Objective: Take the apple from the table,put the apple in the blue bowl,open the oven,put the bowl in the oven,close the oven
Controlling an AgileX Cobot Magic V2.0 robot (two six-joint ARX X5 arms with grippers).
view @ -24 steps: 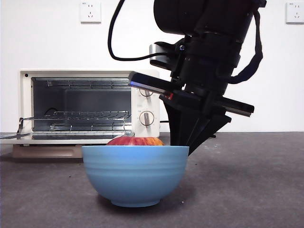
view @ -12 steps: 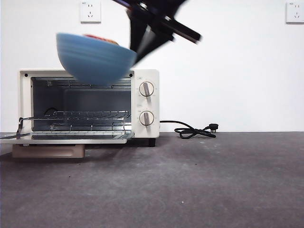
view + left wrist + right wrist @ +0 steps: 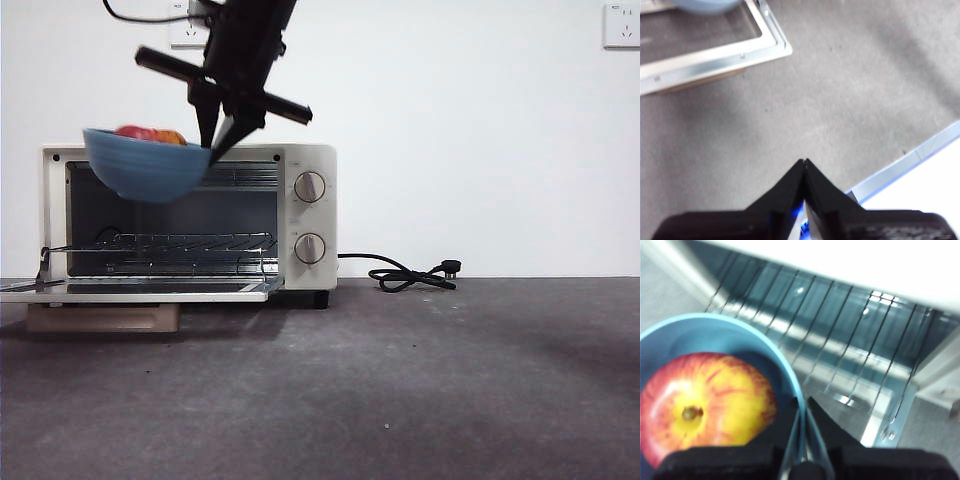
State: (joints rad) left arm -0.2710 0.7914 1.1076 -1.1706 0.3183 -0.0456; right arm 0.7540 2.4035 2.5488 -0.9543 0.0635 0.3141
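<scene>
The right gripper (image 3: 213, 140), reaching down from the top left of the front view, is clamped on the rim of the blue bowl (image 3: 143, 168), which hangs in the air in front of the upper part of the oven (image 3: 300, 215) opening, its door folded down flat. The apple (image 3: 705, 400) lies inside the bowl, filling the lower left of the right wrist view. The left gripper (image 3: 804, 165) hovers over the bare table (image 3: 840, 90) with its jaws pressed together, holding nothing.
</scene>
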